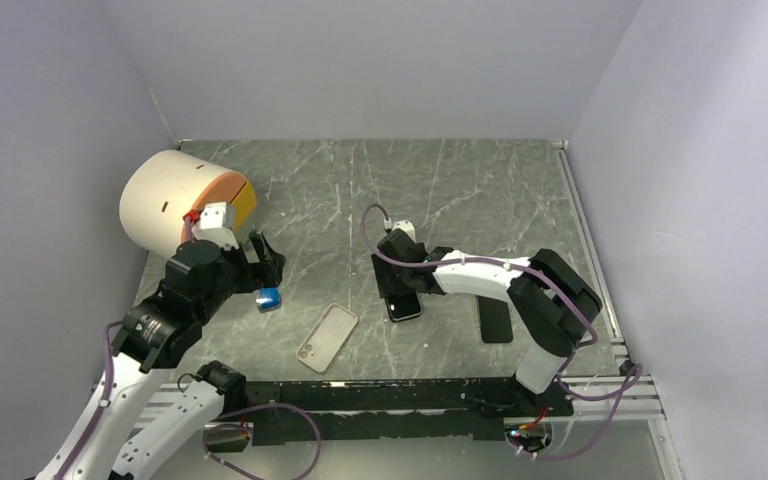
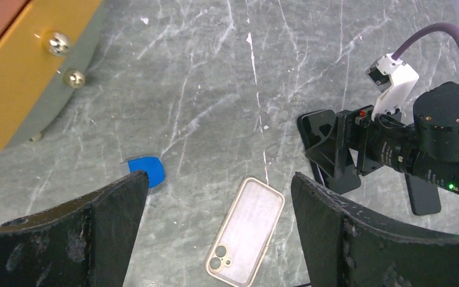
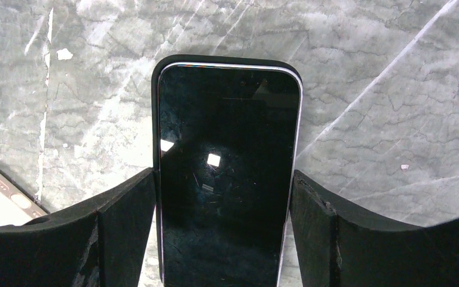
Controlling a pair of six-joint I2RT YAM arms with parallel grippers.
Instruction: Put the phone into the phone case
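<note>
Though flat, case [image 1: 327, 337] diagonal, cutout [image 1: 306, 352] nearest.

Phone case [image 1: 327, 337] pale beige; phone [image 3: 227, 173] glossy black; table [image 1: 460, 190] grey-green marble, white veins; small tab [image 1: 269, 298] blue.

- Left arm [image 1: 160, 340] rises from the lower left of the frame; left gripper [image 1: 263, 263] is spread wide.
- Right arm [image 1: 520, 285] reaches toward the centre; right gripper [image 1: 401, 290] opens around the phone [image 3: 227, 167].
</note>
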